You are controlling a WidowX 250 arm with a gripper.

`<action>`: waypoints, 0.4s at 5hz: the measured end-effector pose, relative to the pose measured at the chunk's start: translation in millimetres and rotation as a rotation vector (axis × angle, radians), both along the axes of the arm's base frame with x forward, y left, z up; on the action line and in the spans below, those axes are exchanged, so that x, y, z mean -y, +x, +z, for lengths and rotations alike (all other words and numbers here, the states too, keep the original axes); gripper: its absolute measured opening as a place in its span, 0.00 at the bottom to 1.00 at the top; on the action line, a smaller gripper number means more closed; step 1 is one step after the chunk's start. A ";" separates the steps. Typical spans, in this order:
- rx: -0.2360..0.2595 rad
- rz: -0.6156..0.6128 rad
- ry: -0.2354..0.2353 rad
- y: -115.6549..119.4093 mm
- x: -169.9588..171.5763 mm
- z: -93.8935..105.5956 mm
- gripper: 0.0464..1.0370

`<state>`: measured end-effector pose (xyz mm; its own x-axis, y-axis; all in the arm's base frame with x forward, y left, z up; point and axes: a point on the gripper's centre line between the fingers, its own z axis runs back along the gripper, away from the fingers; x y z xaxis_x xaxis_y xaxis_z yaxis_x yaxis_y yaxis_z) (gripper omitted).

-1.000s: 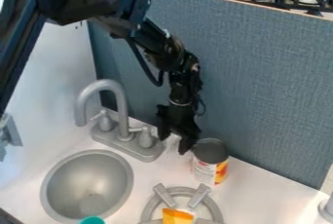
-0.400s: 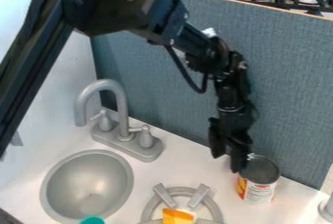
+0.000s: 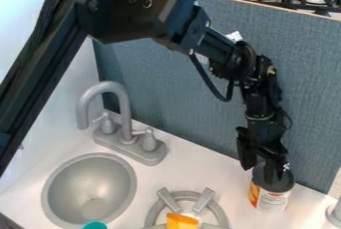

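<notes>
The can [image 3: 271,195] should handle as stiff and slippery, weight unclear; grip its upper wall. The tool [image 3: 258,174] adjoins it, fingers apart.

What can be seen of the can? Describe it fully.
The can is a short, round cylinder, seemingly metal, standing upright on the white counter. Its top is dark grey; whether that is a lid or an open inside, I cannot tell. A white label with small print and an orange-yellow patch at its left wraps the side. It stands near the blue-grey panel, right of the burner in the view. The gripper is at its top, partly covering it; whether they touch is unclear.
</notes>
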<state>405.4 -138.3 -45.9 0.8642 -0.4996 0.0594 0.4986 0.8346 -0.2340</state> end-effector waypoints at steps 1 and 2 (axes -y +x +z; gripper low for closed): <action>-0.005 0.024 0.054 -25.6 -14.4 24.0 0.96; 0.056 0.039 0.120 -48.2 -32.6 65.4 0.96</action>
